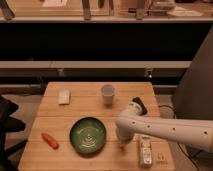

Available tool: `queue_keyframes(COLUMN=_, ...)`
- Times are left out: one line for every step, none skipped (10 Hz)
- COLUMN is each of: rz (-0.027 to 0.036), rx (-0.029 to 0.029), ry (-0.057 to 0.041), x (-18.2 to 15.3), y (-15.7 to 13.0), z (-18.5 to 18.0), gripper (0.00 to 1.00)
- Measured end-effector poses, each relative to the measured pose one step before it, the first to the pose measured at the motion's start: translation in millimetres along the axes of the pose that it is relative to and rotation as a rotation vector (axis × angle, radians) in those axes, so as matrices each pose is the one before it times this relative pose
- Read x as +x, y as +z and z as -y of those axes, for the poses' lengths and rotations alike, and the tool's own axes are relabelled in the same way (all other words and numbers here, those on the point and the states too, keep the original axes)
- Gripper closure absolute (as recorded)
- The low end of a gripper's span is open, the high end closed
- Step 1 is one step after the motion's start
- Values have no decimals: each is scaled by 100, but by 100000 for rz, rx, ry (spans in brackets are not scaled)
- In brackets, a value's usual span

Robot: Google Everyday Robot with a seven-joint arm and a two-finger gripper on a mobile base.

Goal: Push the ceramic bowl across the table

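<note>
The dark-green ceramic bowl with pale rings inside sits on the light wooden table, near its front edge and left of centre. My white arm reaches in from the right. The gripper points down at the table just right of the bowl's rim, with a small gap between them. I cannot tell whether it touches the table.
A small white cup stands behind the bowl at mid-table. A white block lies at the back left. An orange carrot-like object lies left of the bowl. A pale packet lies at the front right, beside the gripper.
</note>
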Motion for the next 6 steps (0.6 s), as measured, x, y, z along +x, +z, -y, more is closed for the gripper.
queue_keyframes(rz=321, rx=-393, ry=-1187, x=-644, y=133, z=193, gripper=100)
queue_keyframes(rz=167, rx=-398, ry=-683, x=-585, y=81, z=245, gripper=100)
queue_keyframes(rz=169, rx=-510, ry=-869, x=-508, y=60, z=280, gripper=100)
queue_keyframes(rz=-12, rx=-437, ry=-605, x=-62, y=22, z=68, gripper=100)
queue_keyframes(rz=12, rx=-347, ry=-955, x=-54, y=43, z=49, gripper=100)
queue_keyframes(rz=209, rx=-165, ry=-1320, x=-547, y=52, z=293, gripper=100)
